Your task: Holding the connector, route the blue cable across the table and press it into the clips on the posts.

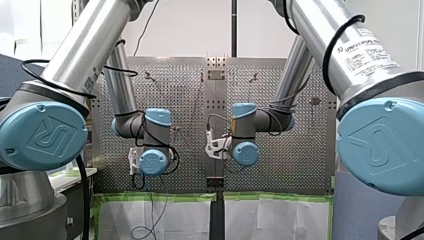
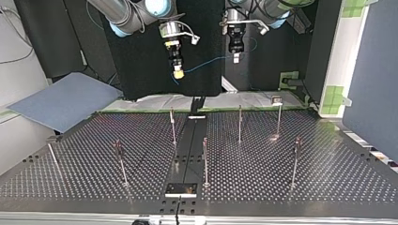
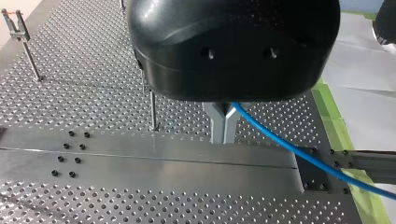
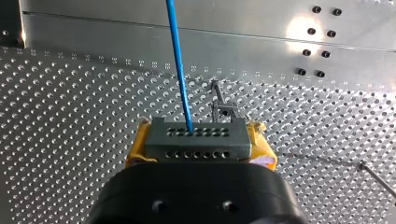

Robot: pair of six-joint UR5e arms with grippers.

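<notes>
Black housing (image 4: 196, 196) of my right arm's jaws sits closest in the right wrist view; yellow pads (image 4: 134, 150) pinch the grey connector (image 4: 195, 140), blue cable (image 4: 180, 70) leaving it over the surface (image 4: 70, 140). Left wrist view: my left arm's jaws, metal, pressed together on the cable. Top view: cable strung in the air between both jaws, well apart from the posts (image 2: 240, 124).

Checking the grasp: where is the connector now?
Right wrist view: the connector is clamped between my right hand's yellow pads above the table, blue cable leaving it.
</notes>
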